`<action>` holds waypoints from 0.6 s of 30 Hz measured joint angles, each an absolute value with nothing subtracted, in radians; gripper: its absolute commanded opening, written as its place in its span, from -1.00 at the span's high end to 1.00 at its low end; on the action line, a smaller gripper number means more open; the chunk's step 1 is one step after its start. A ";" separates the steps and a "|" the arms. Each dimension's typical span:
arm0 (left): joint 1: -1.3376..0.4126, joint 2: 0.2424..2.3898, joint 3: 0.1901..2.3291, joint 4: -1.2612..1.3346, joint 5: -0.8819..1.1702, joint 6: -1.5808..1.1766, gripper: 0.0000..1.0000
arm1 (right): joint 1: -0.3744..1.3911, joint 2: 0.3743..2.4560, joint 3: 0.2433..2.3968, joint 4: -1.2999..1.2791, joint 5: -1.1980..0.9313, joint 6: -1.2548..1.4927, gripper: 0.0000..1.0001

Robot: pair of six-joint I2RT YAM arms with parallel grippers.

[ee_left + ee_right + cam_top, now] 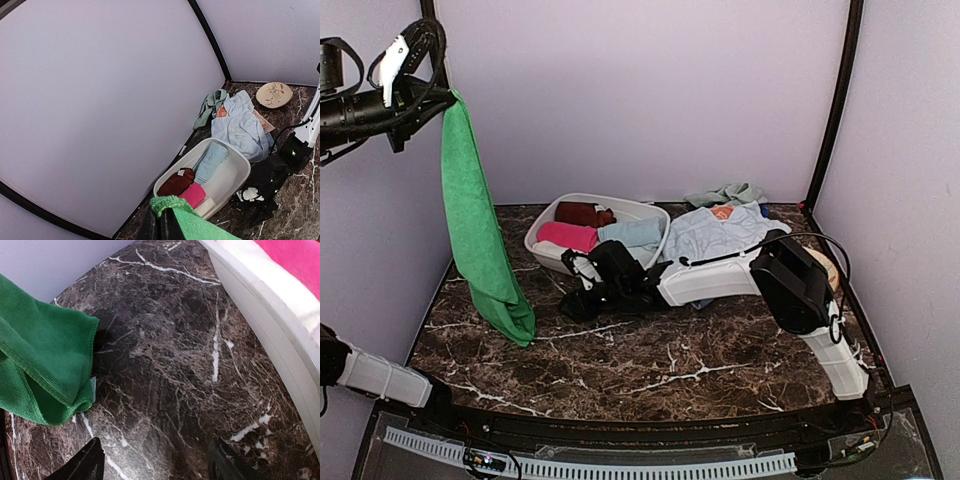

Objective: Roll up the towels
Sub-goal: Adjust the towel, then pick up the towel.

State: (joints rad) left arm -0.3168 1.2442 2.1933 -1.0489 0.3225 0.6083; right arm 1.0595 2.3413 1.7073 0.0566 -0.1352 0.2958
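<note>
High up left of the white basin (pixel 544 254), the left fingers (pixel 172 230) pinch the green towel (pixel 475 230), which hangs to the surface (pixel 670 360); the right fingers (pixel 85 465) are spread just beside the basin.

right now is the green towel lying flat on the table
No, the green towel hangs from the raised left fingers, with only its lower end down on the table.

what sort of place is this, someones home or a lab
Most likely a robot test booth, not a home: plain pale walls box in a marble-patterned table, and the left arm holds up a green towel.
</note>
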 measured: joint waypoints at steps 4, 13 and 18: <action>-0.317 1.245 2.173 -1.050 0.314 0.619 1.00 | 1.074 2.341 1.707 0.105 -0.146 0.292 -0.50; -0.317 1.239 2.171 -1.051 0.306 0.626 1.00 | 1.116 2.368 1.766 0.208 -0.212 0.275 -0.49; -0.317 1.236 2.172 -1.053 0.305 0.626 1.00 | 1.129 2.505 1.976 0.205 -0.181 0.268 -0.39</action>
